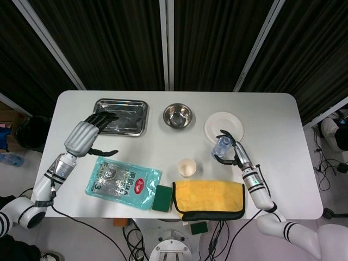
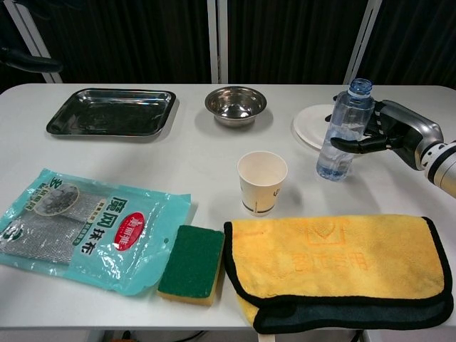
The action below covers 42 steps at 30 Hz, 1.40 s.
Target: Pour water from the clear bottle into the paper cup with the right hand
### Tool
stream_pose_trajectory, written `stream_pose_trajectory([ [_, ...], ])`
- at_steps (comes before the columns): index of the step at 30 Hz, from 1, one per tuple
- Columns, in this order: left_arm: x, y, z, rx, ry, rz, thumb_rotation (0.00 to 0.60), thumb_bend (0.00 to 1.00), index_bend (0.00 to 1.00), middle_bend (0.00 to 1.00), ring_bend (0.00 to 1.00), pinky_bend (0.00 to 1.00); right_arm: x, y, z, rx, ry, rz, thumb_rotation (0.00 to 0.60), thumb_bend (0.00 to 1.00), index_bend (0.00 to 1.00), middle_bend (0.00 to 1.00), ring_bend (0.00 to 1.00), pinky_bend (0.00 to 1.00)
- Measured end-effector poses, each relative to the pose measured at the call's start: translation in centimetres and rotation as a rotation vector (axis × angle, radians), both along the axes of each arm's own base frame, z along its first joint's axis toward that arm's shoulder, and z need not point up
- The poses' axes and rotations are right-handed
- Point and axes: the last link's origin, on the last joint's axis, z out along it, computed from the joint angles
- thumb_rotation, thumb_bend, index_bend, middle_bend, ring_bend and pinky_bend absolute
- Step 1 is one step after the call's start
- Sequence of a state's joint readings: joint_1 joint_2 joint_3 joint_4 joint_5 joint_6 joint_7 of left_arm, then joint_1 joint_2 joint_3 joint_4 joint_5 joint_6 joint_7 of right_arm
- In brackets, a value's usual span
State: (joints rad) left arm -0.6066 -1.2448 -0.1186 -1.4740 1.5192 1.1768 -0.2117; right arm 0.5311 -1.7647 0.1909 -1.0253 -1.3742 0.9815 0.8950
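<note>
My left hand [image 1: 87, 134] hangs open, holding nothing, over the tray's [image 2: 78, 122] 8 o'clock corner. The cup [image 2: 262, 182] sits mid-table, yellow towel [image 2: 342, 267] at its 5 o'clock. At the cup's 2 o'clock my right hand [image 2: 395, 134] wraps around the upright bottle [image 2: 343, 131], beside the plate [image 1: 224, 125].

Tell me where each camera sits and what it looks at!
Head view: high above, looking straight down on the white table; shows both arms, left hand over the tray's edge, right hand at the clear bottle.
Chest view: low at the table's near edge, looking across toward the dark curtains; shows the right hand and a bit of the left.
Shared: bottle, paper cup, tray, steel bowl, plate, yellow cloth, sponge, packet.
</note>
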Motion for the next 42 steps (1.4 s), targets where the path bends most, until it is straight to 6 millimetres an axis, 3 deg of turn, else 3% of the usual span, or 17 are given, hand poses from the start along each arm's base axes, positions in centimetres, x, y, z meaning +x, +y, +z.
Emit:
stream_pose_trajectory([
  [6,0.0,0.0,0.0,0.002,0.005,0.002,0.369,0.09,0.17,0.15,0.12,0.19,-0.1,-0.1,-0.2,0.003,-0.033,-0.029,0.600,0.33,0.35,0.31,0.18,0.24],
  [16,-0.1,-0.1,0.1,0.005,0.004,0.006,0.376,0.09,0.17,0.15,0.12,0.19,-0.2,-0.4,-0.5,-0.027,-0.052,-0.057,0.600,0.44,0.50,0.41,0.28,0.32],
  [28,-0.5,-0.3,0.7,0.022,-0.006,0.011,0.381,0.09,0.17,0.15,0.12,0.19,-0.1,-0.5,0.2,-0.073,-0.072,-0.053,0.600,0.48,0.57,0.45,0.32,0.37],
  [34,-1.1,-0.5,1.6,0.046,-0.010,0.022,0.378,0.09,0.17,0.15,0.12,0.19,0.3,-0.7,1.8,-0.134,-0.057,-0.004,0.600,0.48,0.57,0.45,0.32,0.38],
  [42,-3.0,-1.6,3.0,0.096,0.002,0.059,0.380,0.09,0.17,0.15,0.12,0.19,1.1,-1.9,5.7,-0.174,0.032,0.095,0.600,0.48,0.59,0.46,0.32,0.38],
])
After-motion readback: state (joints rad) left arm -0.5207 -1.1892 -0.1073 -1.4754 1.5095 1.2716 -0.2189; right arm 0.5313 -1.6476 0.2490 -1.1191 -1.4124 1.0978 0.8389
